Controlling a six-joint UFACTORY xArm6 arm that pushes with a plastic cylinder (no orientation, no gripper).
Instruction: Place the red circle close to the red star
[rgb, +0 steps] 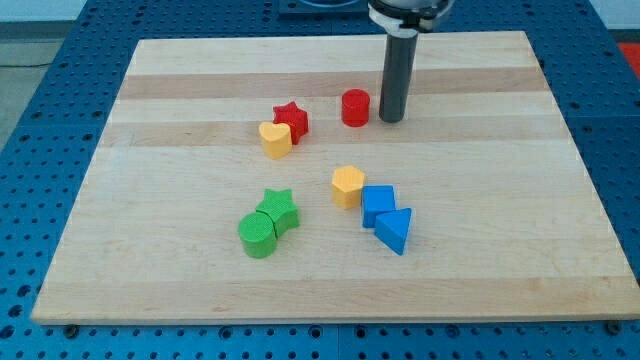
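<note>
Wooden board (480, 270), blue pegboard (40, 150), tip (391, 119) beside red circle (355, 107)

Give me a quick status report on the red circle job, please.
My tip just right of red circle. Red star further left, gap between them. Yellow heart touches star; path clear.

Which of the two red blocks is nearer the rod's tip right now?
The red circle, just to the view's left of my tip. The red star lies farther left, touching the yellow heart.
</note>
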